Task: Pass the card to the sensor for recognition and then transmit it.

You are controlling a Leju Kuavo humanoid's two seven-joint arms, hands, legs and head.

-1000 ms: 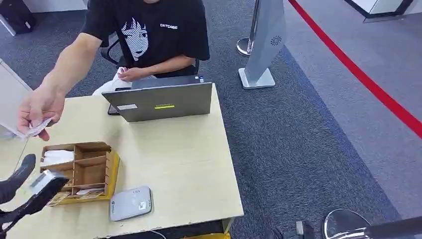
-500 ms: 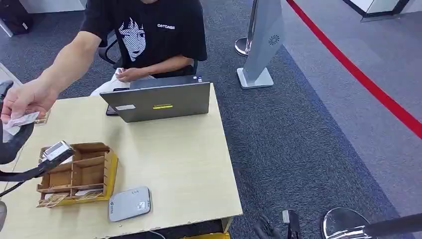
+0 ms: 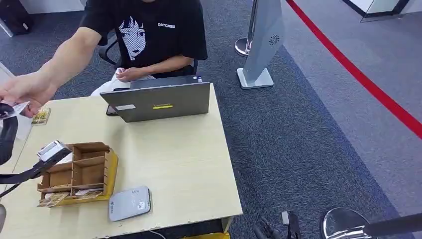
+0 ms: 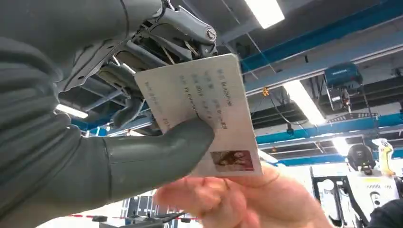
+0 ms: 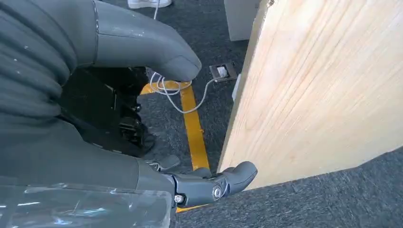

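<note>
1. Left hand (image 4: 95,118), raised at the counter's (image 3: 179,154) left edge, thumb pinching the card (image 4: 204,114).
2. Card also touched by a person's hand (image 4: 237,199).
3. Right hand (image 5: 142,118), hanging beside the counter, fingers apart, holding nothing.
4. Sensor (image 3: 130,203) at the counter's near edge, beside the wooden organizer (image 3: 79,173).

Left hand (image 4: 119,142) raised from beside the wooden organizer (image 3: 79,172) toward the person's hand (image 3: 22,92). Person's fingers (image 4: 228,199) now touch the card (image 4: 204,111).

Grey carpet (image 3: 298,149) with red barrier belt above it; wooden table (image 3: 179,159).
</note>
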